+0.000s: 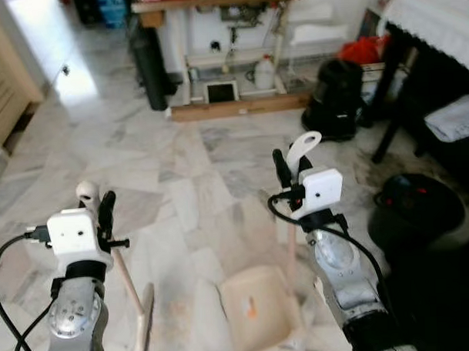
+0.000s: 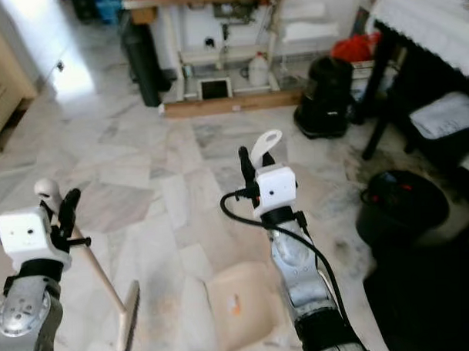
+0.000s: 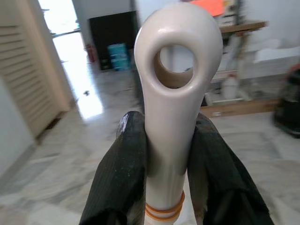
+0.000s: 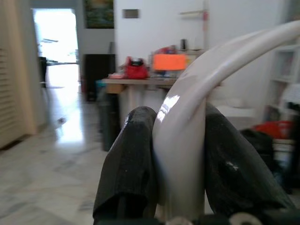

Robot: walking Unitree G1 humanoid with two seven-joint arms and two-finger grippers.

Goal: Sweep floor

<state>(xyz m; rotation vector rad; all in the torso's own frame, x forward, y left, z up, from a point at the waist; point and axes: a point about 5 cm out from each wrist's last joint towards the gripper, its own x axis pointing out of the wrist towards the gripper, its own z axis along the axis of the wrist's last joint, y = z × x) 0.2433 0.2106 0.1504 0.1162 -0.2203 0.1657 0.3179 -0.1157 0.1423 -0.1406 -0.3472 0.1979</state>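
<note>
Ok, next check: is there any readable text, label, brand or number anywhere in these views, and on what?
None can be read.
White jug under the bench: any label is too small to tell.
Orange sign on the shelf: blurred, no letters legible.
Framed picture on the wall: an image, no words made out.
Broom handle in the left gripper and dustpan handle in the right gripper: plain, unmarked.

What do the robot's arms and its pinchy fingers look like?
Both arms are shiny silver metal with round joints. Each wrist carries a white boxy block with a black cable looping off it. The left gripper and right gripper each have two long, rounded black fingers.
</note>
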